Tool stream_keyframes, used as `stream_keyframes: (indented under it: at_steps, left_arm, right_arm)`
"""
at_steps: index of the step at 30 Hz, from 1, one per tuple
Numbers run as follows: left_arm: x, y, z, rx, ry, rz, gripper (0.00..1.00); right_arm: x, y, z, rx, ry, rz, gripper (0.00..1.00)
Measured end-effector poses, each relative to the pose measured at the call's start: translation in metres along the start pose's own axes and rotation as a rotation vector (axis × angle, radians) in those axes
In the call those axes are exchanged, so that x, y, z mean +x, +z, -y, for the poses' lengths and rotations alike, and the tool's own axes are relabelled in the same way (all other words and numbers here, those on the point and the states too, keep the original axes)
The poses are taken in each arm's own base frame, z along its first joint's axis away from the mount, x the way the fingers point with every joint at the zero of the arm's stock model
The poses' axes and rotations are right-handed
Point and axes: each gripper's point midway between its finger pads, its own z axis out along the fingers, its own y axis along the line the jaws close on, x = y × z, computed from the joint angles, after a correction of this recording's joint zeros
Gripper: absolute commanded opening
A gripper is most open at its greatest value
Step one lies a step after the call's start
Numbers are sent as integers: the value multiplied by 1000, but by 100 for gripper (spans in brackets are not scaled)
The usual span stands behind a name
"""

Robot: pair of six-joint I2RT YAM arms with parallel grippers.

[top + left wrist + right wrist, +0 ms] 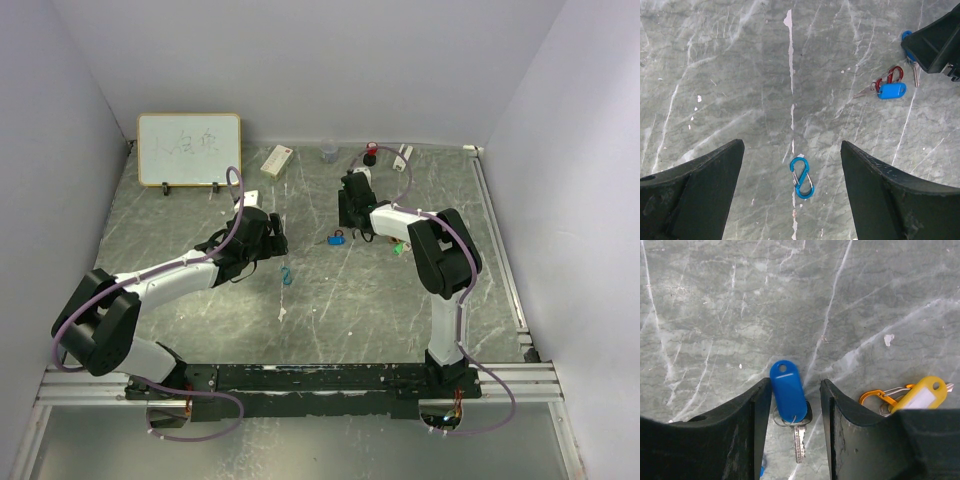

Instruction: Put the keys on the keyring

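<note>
Overhead: left gripper [272, 238] and right gripper [350, 218] low over the table [330, 320]; left wrist: jaws wide, empty, a blue carabiner [802, 178] lying between them; right wrist: jaws half-closed around a blue-tagged key [788, 391], grip uncertain; likely light, stiff, slippery; best pinched across the flat tag.

Two blue-tagged keys [787, 390] [891, 91], one yellow-tagged key [922, 395], two pincers [790, 145] [795, 382].
</note>
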Motion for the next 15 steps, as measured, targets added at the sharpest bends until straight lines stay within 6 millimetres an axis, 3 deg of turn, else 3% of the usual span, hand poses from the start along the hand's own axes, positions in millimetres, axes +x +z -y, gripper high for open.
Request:
stream_keyframes:
  at_steps: [15]
  left_arm:
    - [0,0,0,0,0,0,89]
  right_arm:
    - [1,-1,0,4,-51,-2,40]
